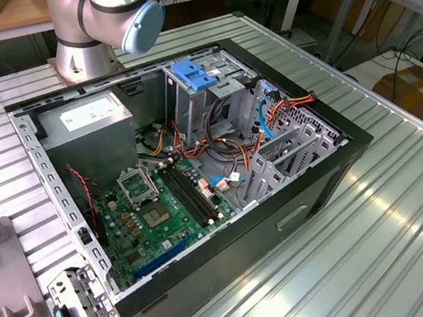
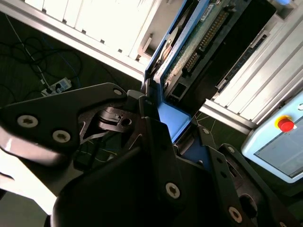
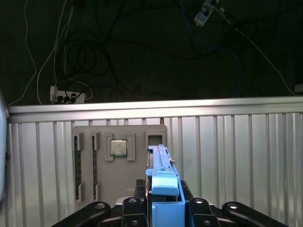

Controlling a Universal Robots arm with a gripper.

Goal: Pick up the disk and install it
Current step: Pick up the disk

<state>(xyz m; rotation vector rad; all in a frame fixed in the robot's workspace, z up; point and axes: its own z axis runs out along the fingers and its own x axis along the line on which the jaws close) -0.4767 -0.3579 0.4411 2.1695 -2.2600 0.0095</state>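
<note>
My tool is clenched on the disk, gripping one blue-railed end so it stands edge-on, with the ribbed surface and a grey parts tray beyond it. I judge this narrow hold could let the disk pivot and jam against the drive cage.

No readable print on the disk or the power-supply sticker, all too small

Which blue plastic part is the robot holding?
The blue-railed disk, clamped in the gripper; the blue latch sits apart, atop the drive cage.
</note>
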